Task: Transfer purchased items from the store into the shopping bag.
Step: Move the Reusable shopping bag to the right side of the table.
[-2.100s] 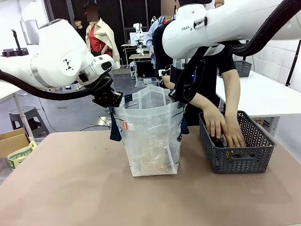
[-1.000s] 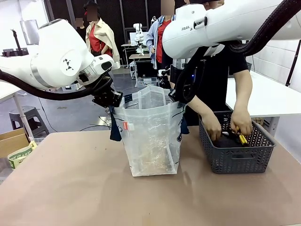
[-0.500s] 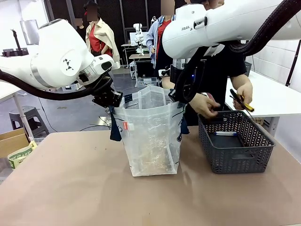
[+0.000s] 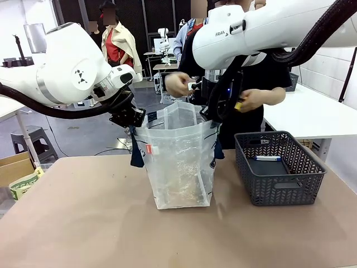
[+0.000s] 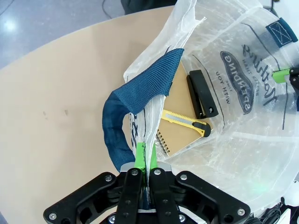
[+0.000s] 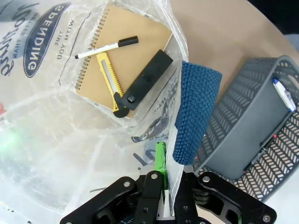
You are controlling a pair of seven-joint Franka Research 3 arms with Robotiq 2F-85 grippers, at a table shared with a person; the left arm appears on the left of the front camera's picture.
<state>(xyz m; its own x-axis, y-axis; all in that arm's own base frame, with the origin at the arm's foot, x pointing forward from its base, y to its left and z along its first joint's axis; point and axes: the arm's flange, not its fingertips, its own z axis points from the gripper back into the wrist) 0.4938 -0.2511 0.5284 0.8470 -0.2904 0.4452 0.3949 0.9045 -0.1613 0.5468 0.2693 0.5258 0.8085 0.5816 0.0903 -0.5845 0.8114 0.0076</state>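
Observation:
The clear shopping bag [image 4: 179,162] stands upright mid-table, held open at both sides. My left gripper [image 4: 134,123] [image 5: 145,157] is shut on its rim beside a navy handle [image 5: 135,98]. On the opposite rim my right gripper [image 4: 211,117] [image 6: 166,164] is shut by the other handle [image 6: 196,112]. On the bag's floor lie a brown spiral notebook [image 6: 135,32], a yellow cutter [image 6: 110,74], a black bar-shaped item [image 6: 147,77] and a white marker [image 6: 106,47]. Behind the bag, the person's hand [image 4: 249,100] holds a small yellow-and-black item; the other hand [image 4: 177,84] hovers above the bag's mouth.
A dark grey mesh basket [image 4: 279,184] stands at the right of the table, with a white-and-blue pen [image 4: 266,158] in it. A cardboard box [image 4: 17,167] sits off the table's left edge. Bare tabletop stretches in front of the bag.
The person's hands have lifted out of the basket and moved left toward the bag's mouth, one carrying a yellow-and-black item. Both arms and the bag have stayed still.

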